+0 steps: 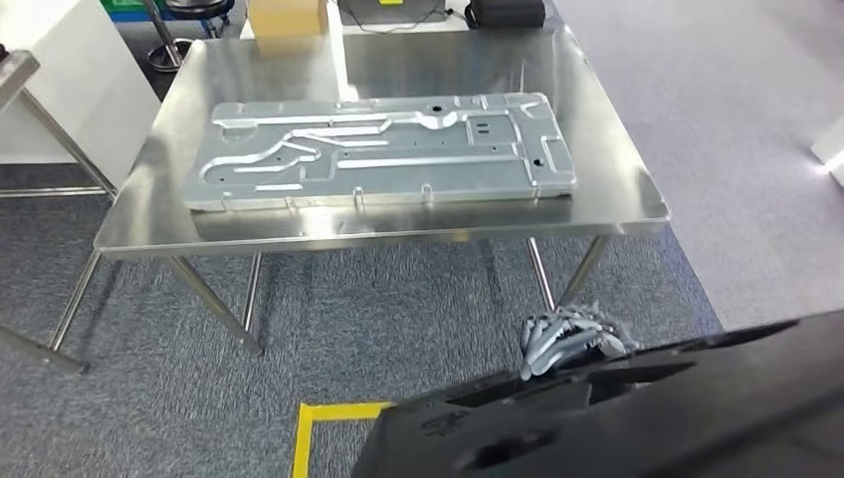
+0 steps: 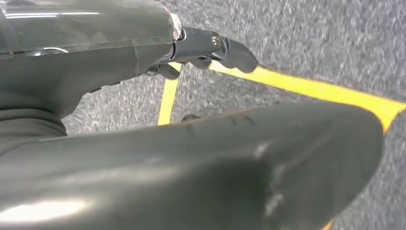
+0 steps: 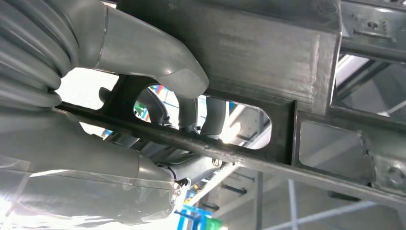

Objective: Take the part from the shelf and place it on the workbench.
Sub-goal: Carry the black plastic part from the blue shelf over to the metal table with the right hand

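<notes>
My right hand (image 3: 119, 124) has its fingers (image 3: 191, 112) hooked through a slot in the black part (image 3: 268, 57), thumb over the top rib, so on that side I am holding it. In the head view the same hand (image 1: 569, 339) shows at the lower right of the frame, curled on the part's (image 1: 637, 418) upper edge. My left hand (image 2: 210, 48) is open and empty above the grey carpet (image 2: 335, 43) and the yellow floor tape (image 2: 306, 88).

So I judge this the carrying step: the part is off the shelf, low in the frame and short of the steel table (image 1: 617, 129) ahead. A large stamped metal panel (image 1: 388, 149) already covers the table's middle. Next I would need to close in, lift the part above the rim and find bare table for it, probably along the near edge or on top of that panel.
</notes>
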Controlling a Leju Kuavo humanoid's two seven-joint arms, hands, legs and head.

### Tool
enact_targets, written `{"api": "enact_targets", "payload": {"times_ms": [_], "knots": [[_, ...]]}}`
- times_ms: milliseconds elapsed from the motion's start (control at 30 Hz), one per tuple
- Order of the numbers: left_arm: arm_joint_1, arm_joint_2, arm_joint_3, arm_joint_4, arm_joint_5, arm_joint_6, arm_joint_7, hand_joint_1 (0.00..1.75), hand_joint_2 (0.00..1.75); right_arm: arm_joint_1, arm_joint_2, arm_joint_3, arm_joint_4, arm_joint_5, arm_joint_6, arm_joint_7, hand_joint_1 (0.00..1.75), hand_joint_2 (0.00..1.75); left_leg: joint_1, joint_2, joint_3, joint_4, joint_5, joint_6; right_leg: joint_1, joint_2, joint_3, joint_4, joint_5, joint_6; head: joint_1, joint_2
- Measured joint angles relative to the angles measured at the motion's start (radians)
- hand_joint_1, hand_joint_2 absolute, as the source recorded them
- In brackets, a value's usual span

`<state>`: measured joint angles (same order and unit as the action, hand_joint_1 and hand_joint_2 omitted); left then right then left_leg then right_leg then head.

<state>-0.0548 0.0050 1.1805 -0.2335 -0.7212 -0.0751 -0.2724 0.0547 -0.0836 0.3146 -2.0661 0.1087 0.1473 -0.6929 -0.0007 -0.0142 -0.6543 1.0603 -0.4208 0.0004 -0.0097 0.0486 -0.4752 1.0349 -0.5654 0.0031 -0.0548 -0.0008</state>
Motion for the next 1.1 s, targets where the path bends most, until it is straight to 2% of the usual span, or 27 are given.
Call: {"api": "enact_targets", "payload": {"times_ms": [67, 100, 167, 233, 267, 300, 333, 367, 400, 433, 467, 500, 567, 600, 633, 667, 700, 767, 800, 833, 867, 933, 967, 1000, 1100], "knots": [[-0.006, 0.001, 0.002, 0.0, 0.0, 0.0, -0.001, 0.0, 0.0, 0.0, 0.001, 0.0, -0.011, -0.003, 0.002, 0.0, 1.73, 1.75, 0.0, 0.004, 0.023, -0.01, -0.01, 0.016, -0.003, -0.004, 0.001, 0.023, 0.004, 0.011, 0.0, 0.0], [-0.009, 0.001, 0.004, -0.001, 0.001, 0.0, -0.001, 0.0, 0.0, -0.001, 0.001, 0.0, -0.015, -0.005, 0.002, 0.0, 1.73, 1.75, 0.001, 0.006, 0.039, -0.016, -0.017, 0.023, -0.002, -0.013, -0.012, 0.055, 0.007, 0.015, 0.001, 0.0], [-0.01, 0.001, 0.007, -0.001, 0.002, 0.0, -0.002, 0.0, 0.0, -0.002, 0.001, -0.001, -0.019, -0.007, 0.003, 0.0, 1.73, 1.75, 0.003, 0.009, 0.067, -0.025, -0.032, 0.032, -0.003, -0.031, -0.074, 0.159, -0.01, 0.023, 0.003, 0.0], [-0.009, 0.002, 0.01, -0.001, 0.002, 0.0, -0.002, 0.0, 0.0, -0.001, 0.001, -0.001, -0.022, -0.006, 0.002, 0.0, 1.73, 1.75, 0.003, 0.011, 0.09, -0.027, -0.052, 0.035, -0.004, -0.037, -0.162, 0.254, -0.06, 0.029, 0.003, 0.0], [-0.009, 0.002, 0.012, -0.001, 0.002, 0.0, -0.002, 0.0, 0.0, 0.0, 0.001, -0.001, -0.024, -0.004, 0.001, 0.0, 1.73, 1.75, 0.002, 0.011, 0.104, -0.027, -0.064, 0.034, -0.004, -0.038, -0.195, 0.273, -0.08, 0.03, 0.003, 0.0], [-0.008, 0.002, 0.013, -0.001, 0.002, 0.0, -0.003, 0.0, 0.0, 0.0, 0.001, -0.001, -0.026, -0.002, 0.0, 0.0, 1.73, 1.75, 0.002, 0.01, 0.12, -0.028, -0.077, 0.033, -0.003, -0.038, -0.215, 0.263, -0.083, 0.028, 0.003, 0.0], [-0.008, 0.001, 0.014, -0.001, 0.002, 0.0, -0.003, 0.0, 0.0, 0.001, 0.001, -0.001, -0.028, 0.001, 0.0, 0.0, 1.73, 1.75, 0.002, 0.01, 0.138, -0.028, -0.091, 0.032, -0.002, -0.039, -0.221, 0.227, -0.061, 0.025, 0.003, 0.0], [-0.007, 0.001, 0.014, -0.001, 0.002, 0.0, -0.003, 0.0, 0.0, 0.001, 0.001, -0.001, -0.03, 0.002, 0.0, 0.0, 1.73, 1.75, 0.002, 0.01, 0.155, -0.028, -0.105, 0.031, 0.002, -0.04, -0.219, 0.172, -0.013, 0.019, 0.003, 0.0], [-0.007, 0.0, 0.014, -0.001, 0.002, 0.0, -0.003, 0.0, 0.0, 0.002, 0.001, -0.001, -0.032, 0.004, -0.001, 0.0, 1.73, 1.75, 0.002, 0.01, 0.172, -0.028, -0.119, 0.029, 0.007, -0.043, -0.215, 0.114, 0.053, 0.01, 0.003, 0.0], [-0.006, -0.002, 0.015, -0.001, 0.002, 0.0, -0.003, 0.0, 0.0, 0.003, 0.001, -0.001, -0.034, 0.005, -0.003, 0.0, 1.73, 1.75, 0.001, 0.009, 0.183, -0.03, -0.131, 0.025, 0.013, -0.045, -0.21, 0.07, 0.103, 0.002, 0.002, 0.0], [-0.006, -0.003, 0.015, -0.001, 0.002, 0.0, -0.004, 0.0, 0.0, 0.005, 0.001, -0.001, -0.037, 0.006, -0.005, 0.0, 1.73, 1.75, 0.0, 0.009, 0.192, -0.035, -0.142, 0.019, 0.018, -0.047, -0.206, 0.042, 0.14, -0.005, 0.002, 0.0], [-0.006, -0.004, 0.016, -0.001, 0.001, 0.0, -0.005, 0.0, 0.0, 0.006, 0.001, -0.001, -0.041, 0.007, -0.009, 0.001, 1.73, 1.75, 0.0, 0.008, 0.201, -0.036, -0.145, 0.014, 0.02, -0.046, -0.202, 0.028, 0.153, -0.011, 0.001, 0.0], [-0.008, -0.003, 0.016, -0.002, 0.0, 0.0, -0.007, 0.0, 0.0, 0.008, 0.001, -0.001, -0.054, 0.007, -0.016, 0.001, 1.73, 1.75, -0.001, 0.009, 0.212, -0.029, -0.138, 0.002, 0.016, -0.041, -0.177, 0.011, 0.145, -0.021, 0.0, 0.0], [-0.009, -0.003, 0.016, -0.002, 0.0, 0.0, -0.007, 0.0, 0.0, 0.009, 0.001, -0.002, -0.06, 0.006, -0.018, 0.0, 1.73, 1.75, -0.001, 0.009, 0.205, 0.0, -0.128, -0.001, 0.013, -0.039, -0.159, -0.002, 0.141, -0.025, -0.001, 0.0], [-0.01, -0.002, 0.016, -0.003, -0.001, 0.0, -0.008, 0.0, 0.0, 0.009, 0.001, -0.002, -0.065, 0.006, -0.021, 0.0, 1.73, 1.75, 0.0, 0.009, 0.184, 0.043, -0.122, -0.005, 0.011, -0.039, -0.141, -0.011, 0.135, -0.03, -0.002, 0.0], [-0.012, -0.002, 0.018, -0.003, -0.001, 0.0, -0.009, 0.0, 0.0, 0.009, 0.001, -0.002, -0.07, 0.006, -0.023, 0.0, 1.73, 1.75, 0.002, 0.009, 0.148, 0.1, -0.126, -0.008, 0.009, -0.039, -0.125, -0.018, 0.127, -0.033, -0.002, 0.0], [-0.012, -0.002, 0.019, -0.003, -0.001, 0.0, -0.011, 0.0, 0.0, 0.008, 0.001, -0.002, -0.074, 0.007, -0.028, 0.0, 1.73, 1.75, 0.004, 0.009, 0.106, 0.159, -0.144, -0.011, 0.008, -0.038, -0.11, -0.022, 0.117, -0.036, -0.003, 0.0], [-0.009, -0.001, 0.024, -0.003, -0.001, 0.0, -0.014, 0.0, 0.0, 0.008, 0.001, -0.001, -0.087, 0.011, -0.045, 0.0, 1.73, 1.75, 0.007, 0.009, 0.031, 0.228, -0.213, -0.019, 0.006, -0.035, -0.08, -0.024, 0.094, -0.036, -0.003, 0.0], [-0.007, -0.001, 0.027, -0.003, -0.001, -0.001, -0.015, 0.0, 0.0, 0.008, 0.001, -0.001, -0.094, 0.017, -0.057, 0.0, 1.73, 1.75, 0.008, 0.009, 0.009, 0.228, -0.241, -0.022, 0.005, -0.033, -0.063, -0.023, 0.081, -0.034, -0.003, 0.0], [-0.005, -0.001, 0.029, -0.003, -0.001, -0.001, -0.018, 0.0, 0.0, 0.009, 0.001, 0.0, -0.103, 0.025, -0.075, 0.0, 1.73, 1.75, 0.01, 0.009, -0.002, 0.202, -0.243, -0.024, 0.004, -0.031, -0.043, -0.023, 0.067, -0.032, -0.003, 0.0], [-0.005, -0.001, 0.031, -0.003, -0.001, -0.002, -0.022, 0.0, 0.0, 0.01, 0.0, 0.002, -0.113, 0.036, -0.097, 0.0, 1.73, 1.75, 0.012, 0.009, -0.005, 0.155, -0.208, -0.025, 0.004, -0.029, -0.023, -0.022, 0.052, -0.029, -0.003, 0.0], [-0.003, -0.001, 0.036, -0.003, 0.001, -0.004, -0.03, 0.0, 0.0, 0.012, -0.009, 0.014, -0.136, 0.064, -0.156, 0.0, 1.73, 1.75, 0.015, 0.01, -0.008, 0.048, -0.071, -0.023, 0.005, -0.027, 0.007, -0.017, 0.022, -0.02, -0.003, 0.0], [-0.001, 0.0, 0.038, -0.003, 0.001, -0.005, -0.032, 0.0, 0.0, 0.014, -0.015, 0.022, -0.148, 0.076, -0.183, 0.0, 1.73, 1.75, 0.014, 0.01, -0.01, 0.016, -0.015, -0.018, 0.006, -0.025, 0.014, -0.012, 0.007, -0.014, -0.002, 0.0], [0.0, 0.0, 0.04, -0.003, 0.002, -0.005, -0.034, 0.0, 0.0, 0.015, -0.022, 0.029, -0.158, 0.086, -0.203, 0.001, 1.73, 1.75, 0.011, 0.01, -0.012, 0.004, 0.014, -0.012, 0.005, -0.023, 0.016, -0.009, -0.004, -0.007, -0.002, 0.0], [-0.006, 0.0, 0.041, -0.003, 0.002, -0.005, -0.037, 0.0, 0.0, 0.017, -0.038, 0.044, -0.186, 0.097, -0.224, 0.002, 1.73, 1.75, 0.006, 0.011, -0.005, 0.0, 0.012, 0.009, 0.0, -0.025, 0.02, -0.005, -0.027, 0.011, 0.0, 0.0]]}}
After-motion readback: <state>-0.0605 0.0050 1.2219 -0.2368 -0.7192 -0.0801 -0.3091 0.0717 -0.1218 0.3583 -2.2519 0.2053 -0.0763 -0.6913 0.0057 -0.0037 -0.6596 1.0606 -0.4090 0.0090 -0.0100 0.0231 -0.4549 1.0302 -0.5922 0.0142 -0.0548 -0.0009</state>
